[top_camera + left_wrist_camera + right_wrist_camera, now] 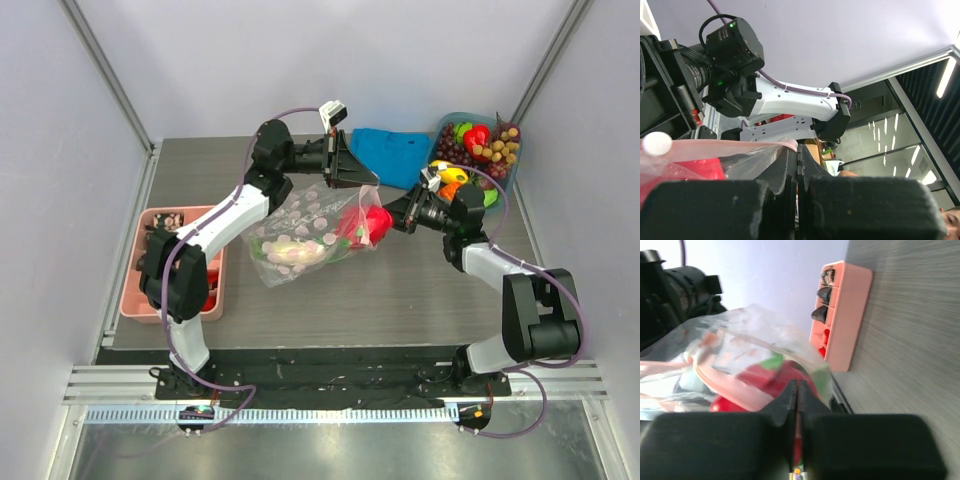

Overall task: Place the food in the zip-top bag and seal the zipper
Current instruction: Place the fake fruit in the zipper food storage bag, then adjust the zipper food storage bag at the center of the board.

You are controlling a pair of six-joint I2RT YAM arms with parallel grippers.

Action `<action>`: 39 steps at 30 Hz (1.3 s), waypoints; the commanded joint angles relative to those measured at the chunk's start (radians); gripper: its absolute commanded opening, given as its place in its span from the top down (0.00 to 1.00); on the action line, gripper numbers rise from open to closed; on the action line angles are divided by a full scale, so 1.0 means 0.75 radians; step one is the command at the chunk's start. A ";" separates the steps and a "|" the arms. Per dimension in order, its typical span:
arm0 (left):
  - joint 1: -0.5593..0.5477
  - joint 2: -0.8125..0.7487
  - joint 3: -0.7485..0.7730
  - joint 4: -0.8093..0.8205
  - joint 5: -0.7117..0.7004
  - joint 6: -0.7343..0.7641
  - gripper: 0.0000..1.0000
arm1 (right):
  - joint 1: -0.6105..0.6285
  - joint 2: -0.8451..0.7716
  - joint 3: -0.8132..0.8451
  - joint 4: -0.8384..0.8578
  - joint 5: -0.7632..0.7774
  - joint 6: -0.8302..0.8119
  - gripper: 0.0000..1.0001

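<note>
The zip-top bag (pixel 305 232) hangs lifted between my two grippers over the table's middle. Inside it are a red fruit with green leaves (pixel 366 224) near the mouth and pale yellow and beige food (pixel 292 251) lower down. My left gripper (pixel 352 172) is shut on the bag's far mouth corner. In the left wrist view its jaws (pixel 799 150) pinch the pink zipper (pixel 740 144). My right gripper (pixel 392 221) is shut on the near side of the mouth. In the right wrist view it (pixel 797 387) clamps the bag (pixel 750 335) over the red fruit (pixel 765 380).
A teal basket (pixel 513 170) at the back right holds more food: grapes, red, yellow and orange pieces. A folded blue cloth (pixel 395 155) lies behind the bag. A pink compartment tray (pixel 170 215) stands at the left, and it also shows in the right wrist view (pixel 845 315).
</note>
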State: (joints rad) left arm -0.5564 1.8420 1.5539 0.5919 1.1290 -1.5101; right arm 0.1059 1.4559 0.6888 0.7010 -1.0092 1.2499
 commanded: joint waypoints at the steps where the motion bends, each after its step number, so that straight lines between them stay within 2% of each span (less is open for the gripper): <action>1: 0.001 -0.030 0.061 0.107 -0.012 -0.005 1.00 | 0.020 -0.043 0.006 0.266 -0.055 0.150 0.99; 3: 0.018 -0.034 0.051 0.090 -0.014 0.015 1.00 | 0.014 -0.078 0.010 0.227 -0.070 0.113 0.99; 4: 0.028 -0.036 0.035 0.062 -0.020 0.029 1.00 | 0.004 -0.131 0.024 0.083 -0.068 0.070 0.99; 6: 0.042 -0.047 0.012 0.031 -0.029 0.064 1.00 | -0.008 -0.206 0.057 -0.156 -0.049 -0.168 0.99; 7: 0.061 -0.049 -0.010 0.005 -0.035 0.070 1.00 | -0.016 -0.280 0.092 -0.386 -0.031 -0.244 0.99; 8: 0.065 -0.053 -0.018 -0.006 -0.035 0.078 1.00 | -0.016 -0.309 0.104 -0.461 -0.027 -0.340 0.99; 11: 0.065 -0.059 -0.055 0.008 -0.023 0.087 1.00 | -0.016 -0.368 0.102 -0.507 -0.039 -0.347 0.99; 12: 0.061 -0.061 -0.065 0.027 -0.016 0.079 1.00 | -0.014 -0.376 0.110 -0.533 -0.033 -0.442 0.99; 13: 0.055 -0.063 -0.065 0.035 -0.010 0.070 1.00 | -0.016 -0.379 0.169 -0.706 -0.023 -0.537 0.95; 14: 0.047 -0.061 -0.065 0.049 0.004 0.066 1.00 | -0.018 -0.370 0.202 -0.797 0.020 -0.621 0.66; 15: 0.042 -0.061 -0.070 0.070 0.006 0.060 1.00 | -0.018 -0.366 0.231 -0.866 0.047 -0.753 0.60; 16: 0.038 -0.057 -0.072 0.088 0.012 0.040 1.00 | -0.018 -0.362 0.266 -0.924 0.069 -0.783 0.57; 21: 0.034 -0.051 -0.061 0.143 0.020 -0.018 1.00 | -0.018 -0.297 0.317 -1.000 0.157 -0.861 0.54; 26: 0.034 -0.043 -0.043 0.139 0.021 -0.022 1.00 | -0.025 -0.325 0.303 -1.092 0.282 -0.996 0.50; 30: 0.032 -0.040 -0.037 0.137 0.018 -0.022 1.00 | -0.035 -0.327 0.311 -1.119 0.378 -1.002 0.48; 31: 0.032 -0.038 -0.031 0.129 0.014 -0.022 1.00 | -0.039 -0.329 0.311 -1.119 0.388 -0.990 0.42; 33: 0.032 -0.038 -0.025 0.119 0.016 -0.011 1.00 | -0.035 -0.332 0.309 -1.104 0.388 -0.965 0.35; 39: 0.016 -0.032 -0.016 0.109 0.014 -0.007 1.00 | -0.033 -0.321 0.280 -0.986 0.305 -0.873 0.36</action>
State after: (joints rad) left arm -0.5343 1.8416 1.4860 0.6071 1.1423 -1.5112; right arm 0.0811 1.2263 0.8963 -0.1345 -0.7567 0.5556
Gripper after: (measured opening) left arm 0.020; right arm 0.645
